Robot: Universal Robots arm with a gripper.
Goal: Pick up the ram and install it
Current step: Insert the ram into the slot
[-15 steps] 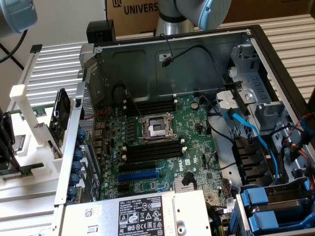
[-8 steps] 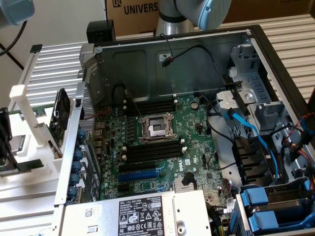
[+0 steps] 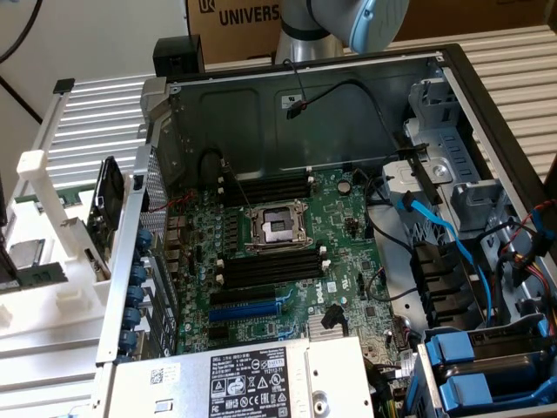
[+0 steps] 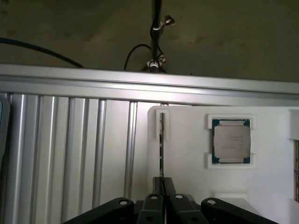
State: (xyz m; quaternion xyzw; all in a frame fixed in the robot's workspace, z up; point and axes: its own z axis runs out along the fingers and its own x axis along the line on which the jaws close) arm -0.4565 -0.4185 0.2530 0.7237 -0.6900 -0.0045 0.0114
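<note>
The grey power supply (image 3: 252, 379) sits at the near edge of the open computer case (image 3: 244, 113). To the exterior view's right of it are two blue drive caddies (image 3: 454, 347). Past them the motherboard (image 3: 348, 252) lies flat, with a sheet-metal wall on its far side and the drive cage on the exterior view's right. The space above the board is open, and one light-blue cable (image 3: 435, 222) and several black ones cross its right part. The processor socket (image 3: 277, 228) sits mid-board, with one bank of long black slots (image 3: 270, 266) on its near side and a second bank on its far side. At the far edge the arm (image 3: 348, 22) rises in front of a cardboard box (image 3: 235, 17).

In the wrist view the gripper (image 4: 162, 184) has its two black fingers almost together. The thin edge of the ram (image 4: 161, 140) runs in between their tips, so they appear to pinch its nearest end. The ram stands on edge in a narrow slot of the white holder (image 4: 187, 158), with its far end inside a raised white clip. There is more than one ram. One square silver processor chip (image 4: 231, 141) lies in its own recess of the holder, beside the ram but apart from it. The holder rests on the ribbed aluminium table (image 4: 70, 149). The table's rail (image 4: 93, 81) bounds the far side, and black cables (image 4: 156, 28) trail over the dull floor beyond it.
</note>
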